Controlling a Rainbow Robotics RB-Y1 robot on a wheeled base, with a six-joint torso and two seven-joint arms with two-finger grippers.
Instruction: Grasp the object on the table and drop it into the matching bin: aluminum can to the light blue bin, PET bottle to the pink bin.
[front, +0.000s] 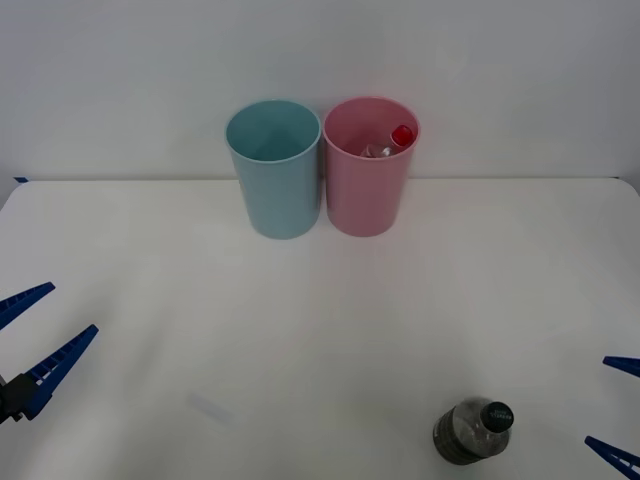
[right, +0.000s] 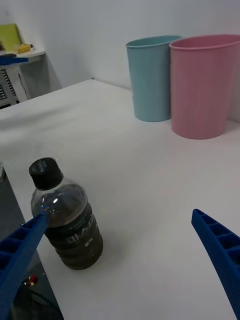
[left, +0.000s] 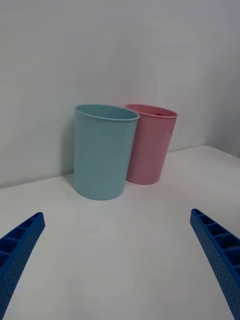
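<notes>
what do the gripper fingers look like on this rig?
Both grippers have two long blue plastic fingers, tapering to a point. On the left gripper the inner edges are straight and flat, with ribs behind them, and a dark mount sits at the base. The left wrist view shows open rectangular cells along the fingers and fine dotted texture. The right gripper matches, same cell pattern.

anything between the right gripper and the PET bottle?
No. In the front view only bare table separates the open right gripper from the upright PET bottle. The right wrist view agrees: the bottle stands just past one finger, nothing intervening.
</notes>
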